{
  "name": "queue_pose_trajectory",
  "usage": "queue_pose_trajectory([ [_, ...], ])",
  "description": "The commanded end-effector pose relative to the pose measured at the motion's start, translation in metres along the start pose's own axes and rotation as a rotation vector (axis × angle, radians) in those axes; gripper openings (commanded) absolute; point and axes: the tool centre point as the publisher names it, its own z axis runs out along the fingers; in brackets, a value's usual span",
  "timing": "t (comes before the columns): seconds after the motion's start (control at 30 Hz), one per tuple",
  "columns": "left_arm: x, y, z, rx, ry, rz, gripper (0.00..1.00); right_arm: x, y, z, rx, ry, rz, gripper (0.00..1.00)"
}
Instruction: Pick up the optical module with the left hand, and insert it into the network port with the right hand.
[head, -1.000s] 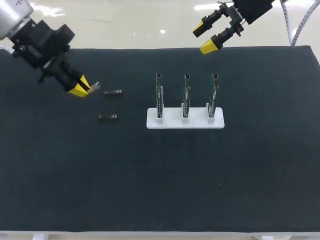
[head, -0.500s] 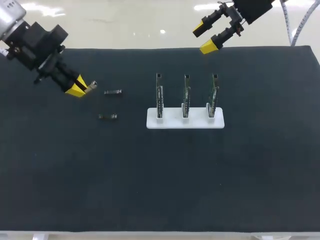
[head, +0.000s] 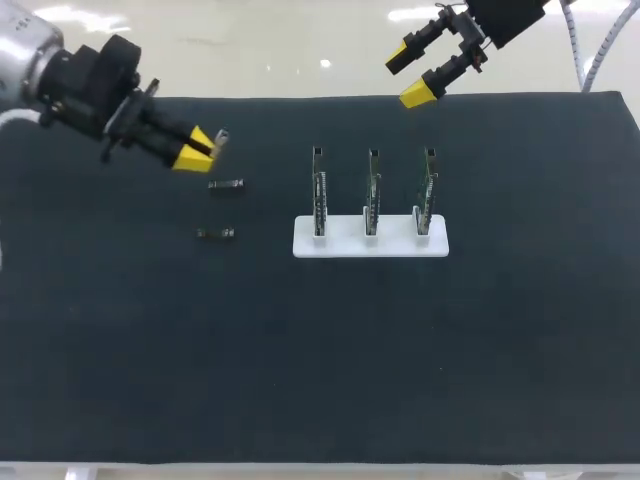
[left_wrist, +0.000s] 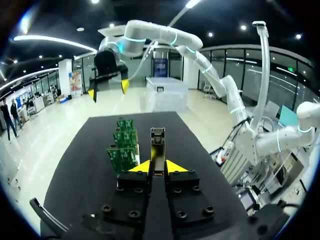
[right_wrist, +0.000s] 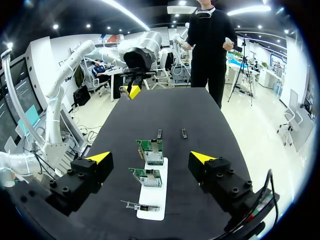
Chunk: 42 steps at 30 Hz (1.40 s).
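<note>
We are in a robotics lab set up for electronics assembly work. Our worktop (head: 320, 350) is covered edge to edge in a black mat. On it a white stand (head: 370, 240) holds three green circuit boards (head: 372, 190) upright in a row. Two small loose modules (head: 226, 184) lie on the mat beside the stand. Our left arm (head: 80, 80) and right arm (head: 505, 15) reach in over the mat. An optical module (left_wrist: 158, 150) sits pinched in the yellow-tipped left end effector (head: 197, 150).

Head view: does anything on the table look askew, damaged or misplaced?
Nothing stands out. Three green circuit boards stand upright in the white slotted base; two small dark metal modules lie flat beside it; the left end effector grips a third module.
</note>
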Motion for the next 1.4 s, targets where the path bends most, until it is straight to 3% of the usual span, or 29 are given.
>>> queue_pose_trajectory([
  [0.03, -0.003, 0.005, 0.016, -0.005, -0.205, -0.033, 0.00, 0.000, 0.000, 0.000, 0.000, 0.000, -0.001, 1.00],
  [0.27, -0.020, 0.016, 0.039, 0.000, -0.294, -0.056, 0.00, 0.000, 0.000, 0.000, 0.000, 0.000, -0.001, 1.00],
  [0.6, -0.039, 0.031, 0.075, -0.100, -0.354, -0.036, 0.00, 0.000, 0.000, 0.000, 0.000, 0.000, -0.001, 1.00],
  [0.77, -0.047, 0.035, 0.084, -0.120, -0.365, 0.017, 0.00, 0.000, 0.000, 0.000, 0.000, 0.000, -0.001, 1.00],
  [1.4, -0.053, 0.065, 0.096, -0.119, -0.371, 0.028, 0.00, 0.000, 0.000, 0.000, 0.000, 0.000, -0.001, 1.00],
])
